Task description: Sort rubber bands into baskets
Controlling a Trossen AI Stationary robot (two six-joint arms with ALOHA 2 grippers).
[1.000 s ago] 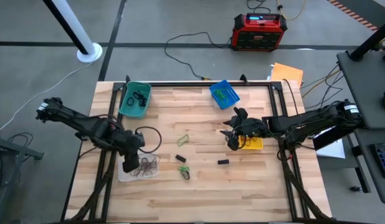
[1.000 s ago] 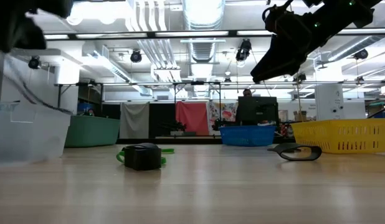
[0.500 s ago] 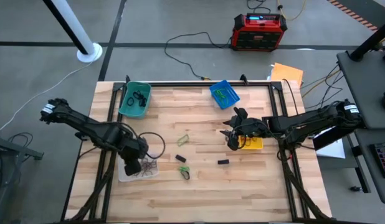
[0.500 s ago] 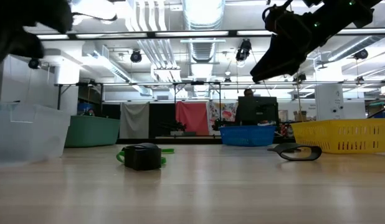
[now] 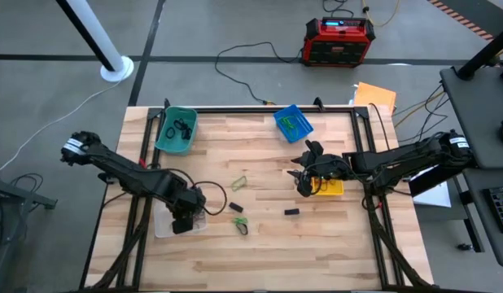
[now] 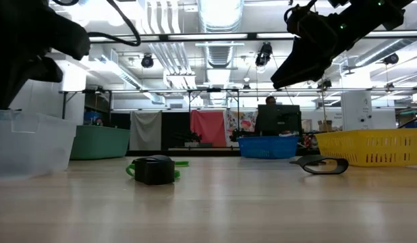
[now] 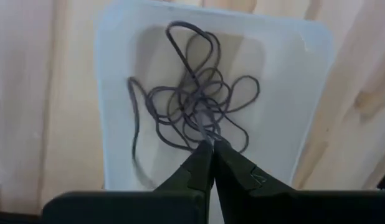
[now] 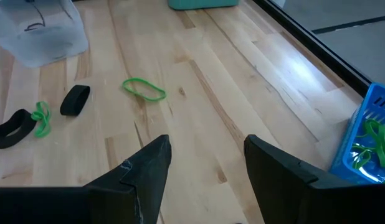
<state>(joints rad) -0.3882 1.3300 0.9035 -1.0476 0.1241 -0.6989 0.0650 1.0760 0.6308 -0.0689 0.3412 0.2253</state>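
Observation:
My left gripper (image 7: 210, 146) points straight down over the clear basket (image 5: 166, 228) at the table's near left. It is shut above a tangle of dark rubber bands (image 7: 192, 99) lying on the basket's floor. My right gripper (image 8: 208, 180) hangs open above the table beside the yellow basket (image 5: 336, 188) and holds nothing. The teal basket (image 5: 177, 130), with dark bands in it, and the blue basket (image 5: 292, 122), with green bands, stand at the far edge. A green band (image 5: 239, 182) lies flat on the wood mid-table. My left gripper seems to pinch a dark rubber band at one end (image 7: 205, 134) between its shut fingertips, coming from above. The long loop (image 7: 180, 43) runs from the tips down into the tangle in the clear basket. Whether it hangs free or rests there, I cannot tell.
Two small black blocks (image 5: 236, 207) (image 5: 292, 212) lie mid-table. A green band tangled with a dark piece (image 5: 240, 223) lies near them. A black cable loop (image 5: 212, 198) hangs off my left wrist. Bare wood stretches along the table's near edge.
My left gripper has sunk toward the clear basket and drifted toward the table's right and near edges, staying shut. In the low view its dark bulk has come down at the left.

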